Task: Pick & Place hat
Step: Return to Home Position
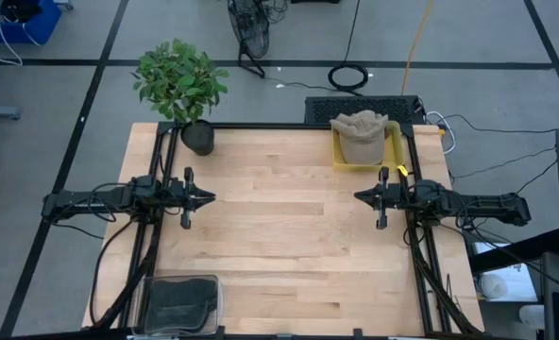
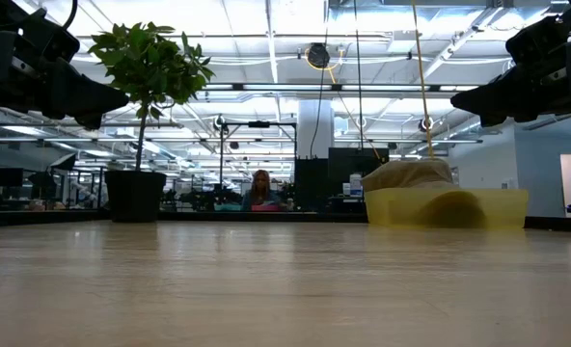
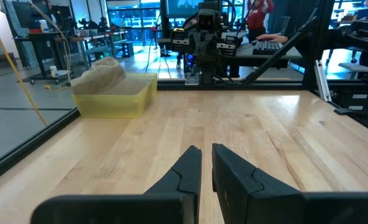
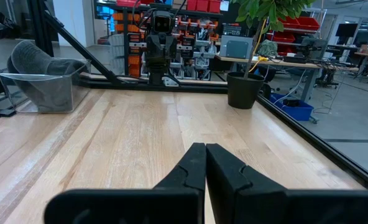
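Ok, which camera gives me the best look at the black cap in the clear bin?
The right wrist view: the black cap sits side-on, rising above the transparent bin. The high view shows only a dark shape in the bin at the picture's bottom edge. The low and left wrist views miss it.

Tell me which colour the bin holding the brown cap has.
Yellow. The rectangular plastic bin shows best in the left wrist view.

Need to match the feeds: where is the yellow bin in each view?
High view: yellow bin upper right.
Low view: bin right of centre.
Left wrist view: bin at the table's far edge.
Right wrist view: not in it.
Shared landmark: brown cap inside it.
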